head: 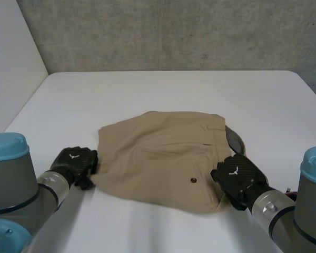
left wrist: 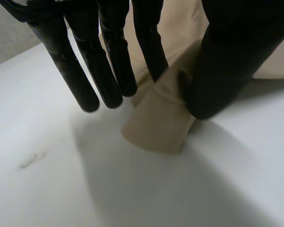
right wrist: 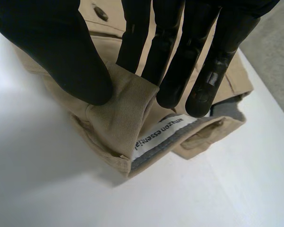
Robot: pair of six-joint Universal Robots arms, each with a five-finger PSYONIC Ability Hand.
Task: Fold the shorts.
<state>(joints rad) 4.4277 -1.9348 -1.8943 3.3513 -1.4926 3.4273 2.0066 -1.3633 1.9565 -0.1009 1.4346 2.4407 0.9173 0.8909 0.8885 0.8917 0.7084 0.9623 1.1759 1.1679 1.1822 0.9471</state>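
Note:
The tan shorts [head: 163,158] lie flat on the white table [head: 174,89], waistband toward my right arm. My left hand [head: 73,164] is at the near left corner of the shorts. There its thumb [left wrist: 227,56] and a finger [left wrist: 149,52] pinch the raised hem corner [left wrist: 161,123], while the other fingers hang straight beside it. My right hand [head: 237,176] is at the near right waistband corner. Its thumb [right wrist: 52,42] and fingers [right wrist: 170,56] pinch a bunched fold of the waistband [right wrist: 128,118], with the white label [right wrist: 161,135] showing just below.
A dark button [head: 193,180] sits near the right hand, and grey lining [head: 234,139] peeks out at the waistband's far right. A grey wall [head: 174,31] stands behind the table. Bare tabletop lies all around the shorts.

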